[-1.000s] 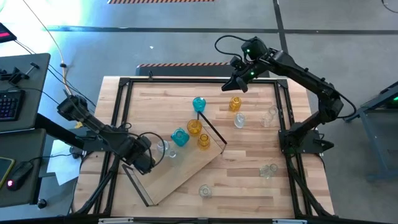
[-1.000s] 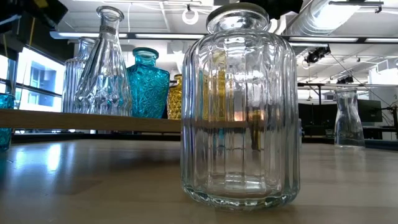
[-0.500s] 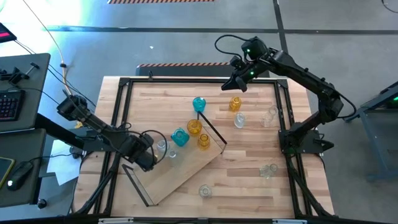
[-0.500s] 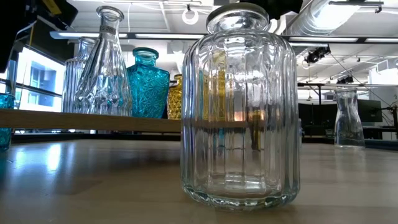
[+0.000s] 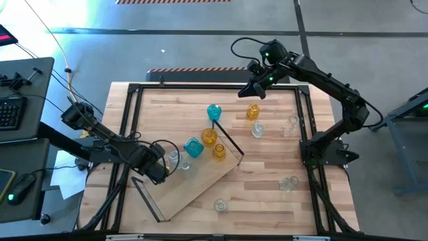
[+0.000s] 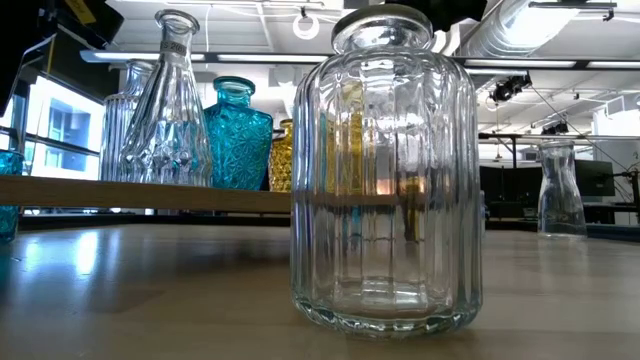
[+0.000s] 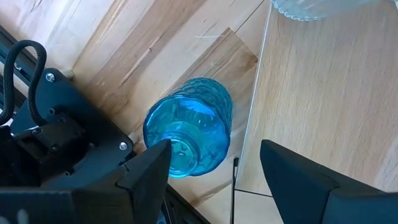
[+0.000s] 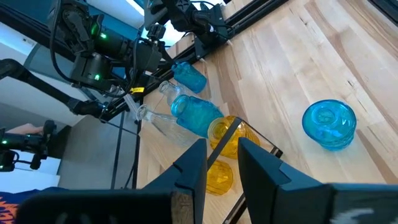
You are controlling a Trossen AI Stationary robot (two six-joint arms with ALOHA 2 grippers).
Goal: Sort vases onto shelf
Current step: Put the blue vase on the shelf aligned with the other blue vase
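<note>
Hovering at seven o'clock, your left gripper [image 7: 214, 165] is holding its fingers part open beside a blue vase [image 7: 189, 134] lying on the table [image 7: 149, 43]; right gripper [image 5: 253, 92] fingers: cannot tell.

Right gripper [image 8: 219, 163] above table (nothing held), teal vase [image 8: 329, 124] alone, amber vases [image 8: 231, 136] on shelf [image 8: 163, 155]

A lab or workshop: concrete floor [image 5: 200, 40], exposed ceiling ducts [image 6: 540, 25], keyboard [image 5: 9, 110] beside the table.

striped wooden tabletop [image 5: 267, 194] inside a black frame [image 5: 200, 87]. keyboard [image 5: 9, 112] and mouse [image 5: 23, 187] on a side desk [image 5: 27, 73].
</note>
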